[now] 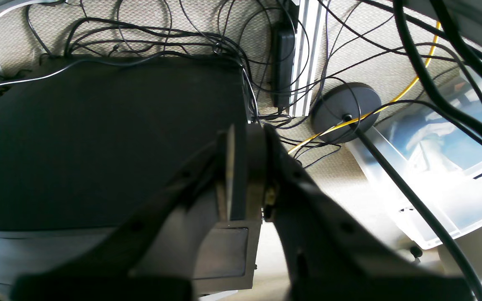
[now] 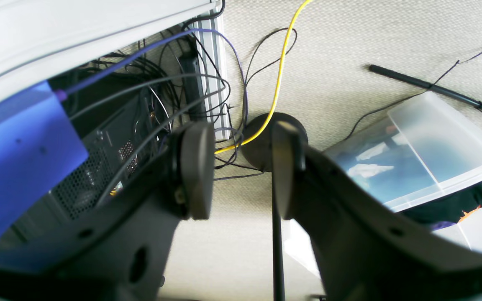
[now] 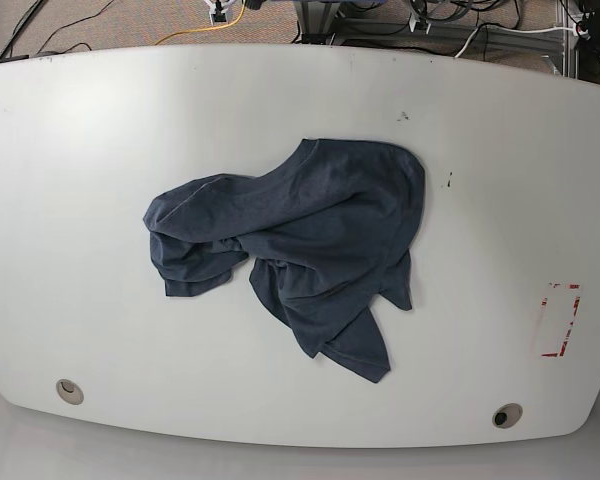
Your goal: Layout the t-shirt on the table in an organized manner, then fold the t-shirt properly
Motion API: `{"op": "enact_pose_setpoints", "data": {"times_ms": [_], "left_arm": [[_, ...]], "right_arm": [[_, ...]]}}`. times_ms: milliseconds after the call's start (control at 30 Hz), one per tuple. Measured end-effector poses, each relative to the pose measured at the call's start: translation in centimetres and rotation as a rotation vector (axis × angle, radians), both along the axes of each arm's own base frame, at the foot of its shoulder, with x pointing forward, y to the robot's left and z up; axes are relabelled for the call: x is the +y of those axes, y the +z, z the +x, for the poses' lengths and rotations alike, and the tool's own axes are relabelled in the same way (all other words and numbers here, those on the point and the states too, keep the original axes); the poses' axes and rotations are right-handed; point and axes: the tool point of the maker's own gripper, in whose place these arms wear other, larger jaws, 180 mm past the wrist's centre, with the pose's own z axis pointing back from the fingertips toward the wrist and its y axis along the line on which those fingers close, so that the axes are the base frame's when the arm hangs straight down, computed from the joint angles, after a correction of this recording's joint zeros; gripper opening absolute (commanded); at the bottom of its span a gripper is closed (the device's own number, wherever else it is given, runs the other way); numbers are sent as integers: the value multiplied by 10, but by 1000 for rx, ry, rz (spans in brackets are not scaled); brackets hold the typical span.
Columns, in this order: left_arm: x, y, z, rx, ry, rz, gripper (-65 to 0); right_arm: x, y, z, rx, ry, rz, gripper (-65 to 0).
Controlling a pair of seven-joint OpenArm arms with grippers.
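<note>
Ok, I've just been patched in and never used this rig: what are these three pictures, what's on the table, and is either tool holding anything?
It is a two-armed robot. The base view looks down on the white table, where the navy t-shirt lies crumpled near the middle; neither arm shows there. The other two pictures come from cameras on the wrists, both looking past the table at the floor, cables and a clear bin. The left tool is shut with nothing between its pads. The right tool stands partly open and empty. Nothing is held yet.
</note>
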Motion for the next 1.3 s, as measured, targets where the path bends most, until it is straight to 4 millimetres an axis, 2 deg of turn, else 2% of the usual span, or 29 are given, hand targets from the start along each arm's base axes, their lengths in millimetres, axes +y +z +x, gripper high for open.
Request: {"op": "enact_pose_setpoints", "data": {"times_ms": [400, 1300], "left_arm": [[2, 0, 2, -2, -4, 3, -600], [3, 0, 7, -15, -6, 6, -600]], "right_arm": [[6, 0, 2, -3, 50, 7, -423], [2, 2, 6, -21, 61, -4, -425]]}}
